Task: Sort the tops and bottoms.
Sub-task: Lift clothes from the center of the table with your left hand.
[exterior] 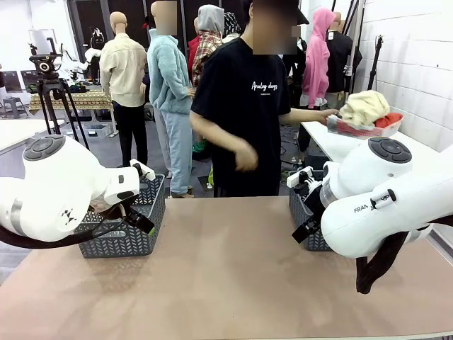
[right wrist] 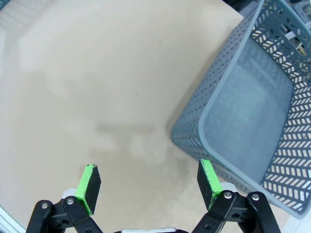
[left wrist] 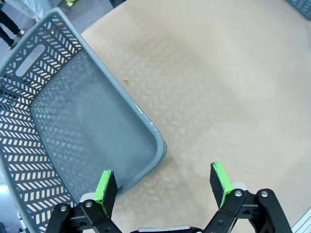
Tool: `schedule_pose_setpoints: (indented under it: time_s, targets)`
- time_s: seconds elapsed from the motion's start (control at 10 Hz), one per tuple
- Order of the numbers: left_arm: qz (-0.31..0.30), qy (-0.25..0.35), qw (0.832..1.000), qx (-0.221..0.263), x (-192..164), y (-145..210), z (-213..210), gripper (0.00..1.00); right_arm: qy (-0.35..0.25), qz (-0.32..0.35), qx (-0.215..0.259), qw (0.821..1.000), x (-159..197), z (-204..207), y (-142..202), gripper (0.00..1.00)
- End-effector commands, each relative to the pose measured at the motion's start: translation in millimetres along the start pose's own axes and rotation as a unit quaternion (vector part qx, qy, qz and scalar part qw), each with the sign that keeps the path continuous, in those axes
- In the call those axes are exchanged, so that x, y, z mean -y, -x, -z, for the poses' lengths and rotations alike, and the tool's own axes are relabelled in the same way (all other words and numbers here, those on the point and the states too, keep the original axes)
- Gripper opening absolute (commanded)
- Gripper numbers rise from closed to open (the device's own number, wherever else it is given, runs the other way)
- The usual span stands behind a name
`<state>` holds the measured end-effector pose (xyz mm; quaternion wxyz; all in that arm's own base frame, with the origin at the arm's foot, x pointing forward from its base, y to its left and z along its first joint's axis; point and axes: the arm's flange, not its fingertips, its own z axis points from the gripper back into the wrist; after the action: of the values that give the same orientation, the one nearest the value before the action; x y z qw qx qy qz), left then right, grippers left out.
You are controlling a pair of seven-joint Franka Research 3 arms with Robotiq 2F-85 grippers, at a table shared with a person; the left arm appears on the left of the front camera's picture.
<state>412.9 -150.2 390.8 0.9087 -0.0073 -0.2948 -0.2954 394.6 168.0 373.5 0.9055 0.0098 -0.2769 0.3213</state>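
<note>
Tan tabletop, open middle; left basket, right basket at side edges. Jaws wide and empty on left gripper, right gripper.

Crumpled cream and red-orange tops lie heaped in a white basket, far right.

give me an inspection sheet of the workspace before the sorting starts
surface: brown tabletop, with the left basket and the right basket at its far corners
job's things: heap of garments, cream and red, in a tray on the side table; the person's hand reaches to it
clutter: nothing seen
grippers: left gripper open, above the left basket's corner; right gripper open, beside the right basket; neither holds anything
cables: black hose looped under the right arm
surroundings: person at far side; tripod far left
</note>
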Motion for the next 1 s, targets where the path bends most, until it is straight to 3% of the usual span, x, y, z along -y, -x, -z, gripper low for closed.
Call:
schedule_pose_setpoints:
  time_s: [0.0,0.8,0.9]
  targets:
    - [-0.001,0.0,1.0,0.0,0,0,0,1.0,0.0,0.0,0.0,1.0,0,0,0,1.0]
    - [0.0,0.0,1.0,0.0,0,0,0,1.0,0.0,0.0,0.0,1.0,0,0,0,1.0]
    - [-0.003,-0.004,1.0,0.01,7,1,-18,1.0,0.012,0.008,0.01,1.0,1,-21,1,1.0]
